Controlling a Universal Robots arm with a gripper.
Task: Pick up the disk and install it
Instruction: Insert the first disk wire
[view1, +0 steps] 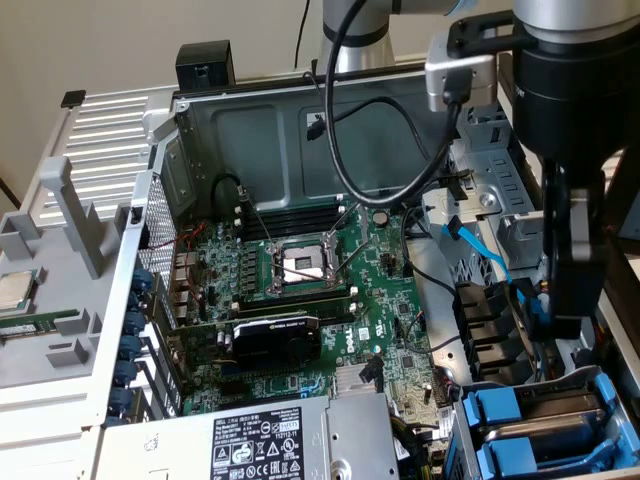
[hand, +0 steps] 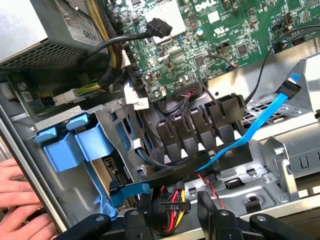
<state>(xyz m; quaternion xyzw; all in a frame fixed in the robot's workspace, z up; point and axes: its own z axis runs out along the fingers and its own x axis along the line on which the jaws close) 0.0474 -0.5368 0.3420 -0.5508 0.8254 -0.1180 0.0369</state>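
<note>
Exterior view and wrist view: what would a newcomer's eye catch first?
The green motherboard sits mid-case in the exterior view, with the black robot arm hanging at that view's right. Bright blue drive frames stand at that view's lower right, and the wrist view shows a blue cable crossing the bay and a person's hand at the case edge.

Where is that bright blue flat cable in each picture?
Exterior view: blue cable slants down the exterior view's right, beside the green board.
Wrist view: blue cable runs diagonally past the black clips.
Shared landmark: the row of black clips.
</note>
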